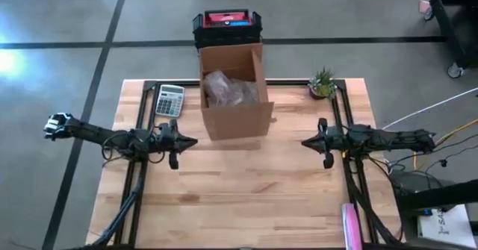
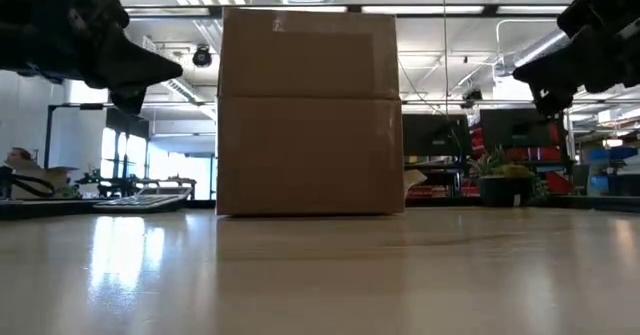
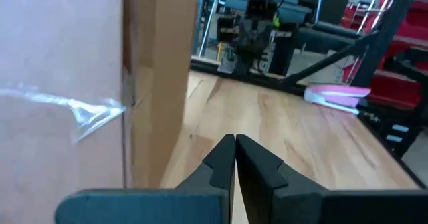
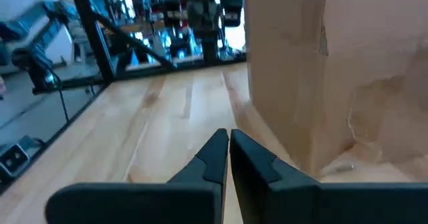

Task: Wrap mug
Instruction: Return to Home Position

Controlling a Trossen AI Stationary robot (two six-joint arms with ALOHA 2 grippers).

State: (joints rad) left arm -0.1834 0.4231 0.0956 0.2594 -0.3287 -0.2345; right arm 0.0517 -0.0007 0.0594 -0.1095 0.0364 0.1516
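The cardboard box [image 1: 235, 93] is standing open at the far middle of the wooden table [image 1: 246, 198]. Inside it the wrapped mug [image 1: 230, 89] is lying as a crumpled bundle of clear bubble wrap. The mug's own shape and colour are not showing through the wrap, and only the high view is looking into the box. In the low view the box [image 2: 308, 115] is showing just its plain front wall, so the contents are hidden there. The left gripper [image 1: 193, 140] is hovering above the table on the left of the box, apart from it, with its fingers pressed together on nothing, as the left wrist view [image 3: 235, 140] is showing clearly. The right gripper [image 1: 305, 141] is hovering on the right of the box in the same way, with fingers also closed and empty [image 4: 229, 136]. A calculator [image 1: 169, 100] is lying at the far left of the table, and a small potted plant [image 1: 323, 83] is standing at the far right. Behind the box a red and black case [image 1: 227, 27] is sitting, its lower part hidden by the box. A pink object [image 1: 350, 224] at the near right edge is cut off and hard to identify.
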